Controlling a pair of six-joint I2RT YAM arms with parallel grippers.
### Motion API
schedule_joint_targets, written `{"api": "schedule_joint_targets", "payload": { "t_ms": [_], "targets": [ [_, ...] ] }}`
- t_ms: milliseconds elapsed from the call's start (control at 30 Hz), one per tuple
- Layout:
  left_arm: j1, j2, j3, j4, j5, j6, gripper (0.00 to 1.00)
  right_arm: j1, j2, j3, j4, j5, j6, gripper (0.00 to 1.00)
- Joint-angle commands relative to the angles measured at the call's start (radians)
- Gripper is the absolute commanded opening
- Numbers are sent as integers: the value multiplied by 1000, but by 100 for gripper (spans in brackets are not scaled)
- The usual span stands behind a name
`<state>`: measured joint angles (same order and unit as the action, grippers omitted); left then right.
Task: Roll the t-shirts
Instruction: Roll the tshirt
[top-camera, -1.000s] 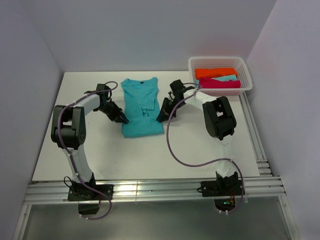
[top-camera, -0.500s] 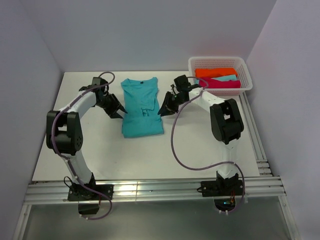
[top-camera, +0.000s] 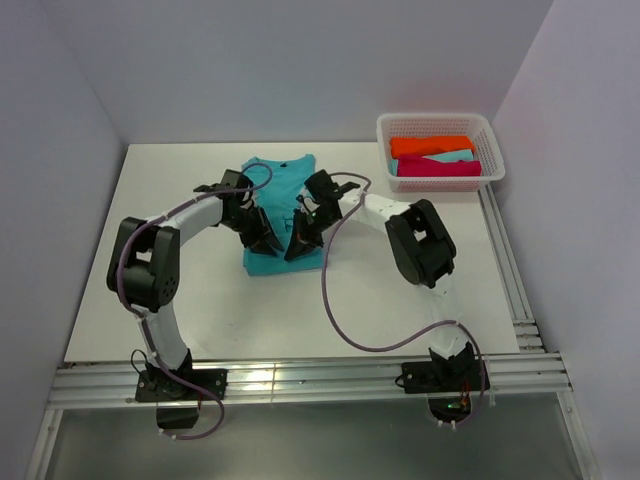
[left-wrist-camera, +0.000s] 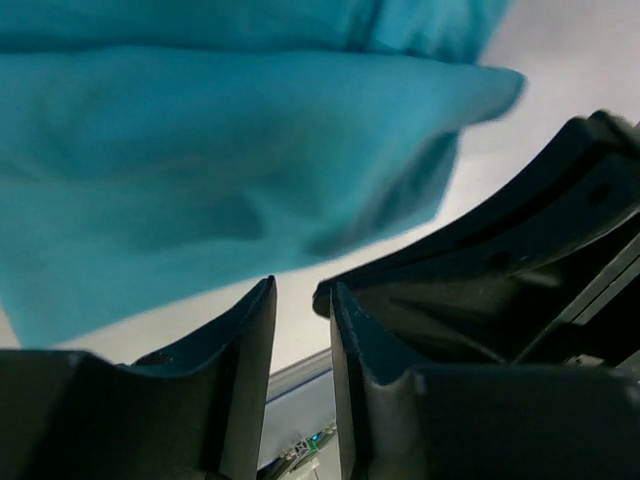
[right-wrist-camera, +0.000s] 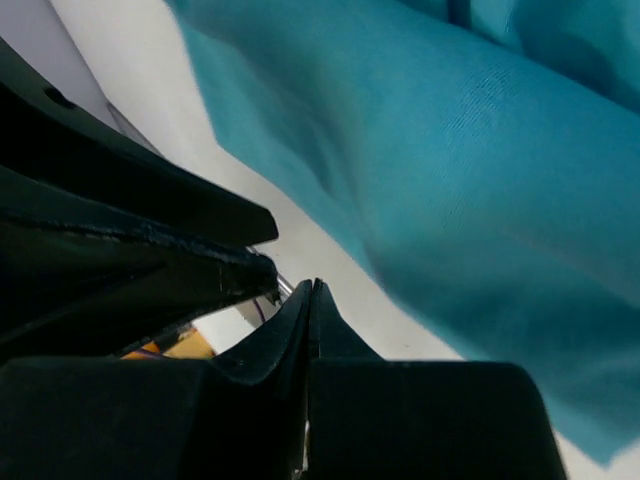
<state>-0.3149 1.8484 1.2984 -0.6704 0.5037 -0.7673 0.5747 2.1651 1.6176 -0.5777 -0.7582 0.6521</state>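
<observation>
A turquoise t-shirt (top-camera: 283, 176) lies flat on the white table (top-camera: 180, 290), neck toward the far wall. Both grippers hover close together over its lower middle. My left gripper (top-camera: 266, 241) has its jaws a narrow gap apart with nothing between them (left-wrist-camera: 301, 291). My right gripper (top-camera: 295, 246) is shut on nothing, tips pressed together (right-wrist-camera: 312, 286). In both wrist views the turquoise t-shirt (left-wrist-camera: 220, 170) (right-wrist-camera: 480, 160) fills the upper part, and each view shows the other gripper's black body alongside. Orange (top-camera: 430, 145), pale turquoise (top-camera: 452, 157) and magenta (top-camera: 438, 168) t-shirts lie in the basket.
The white lattice basket (top-camera: 436, 119) stands at the far right corner of the table. Metal rails (top-camera: 300, 380) run along the near edge, and more along the right edge. Each arm's cable loops over the table beside the shirt.
Both grippers have moved inward from the shirt's left and right sides to meet over its lower middle. The right gripper has shut.
</observation>
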Motion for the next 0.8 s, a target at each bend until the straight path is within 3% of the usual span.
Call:
{"api": "schedule_joint_targets", "payload": {
  "t_ms": [0,200,467,767],
  "targets": [
    [14,44,-37,45,13,48,33,7,67,44,-30,-41,-22,0],
    [45,130,-79,95,4,79,28,-2,157,59,-57,-59,-43,0],
    [59,192,-105,144,-27,100,26,-79,130,-11,-45,-127,-69,0],
    [82,198,-117,135,-50,131,25,-168,58,-56,-227,-75,-290,0]
  ]
}}
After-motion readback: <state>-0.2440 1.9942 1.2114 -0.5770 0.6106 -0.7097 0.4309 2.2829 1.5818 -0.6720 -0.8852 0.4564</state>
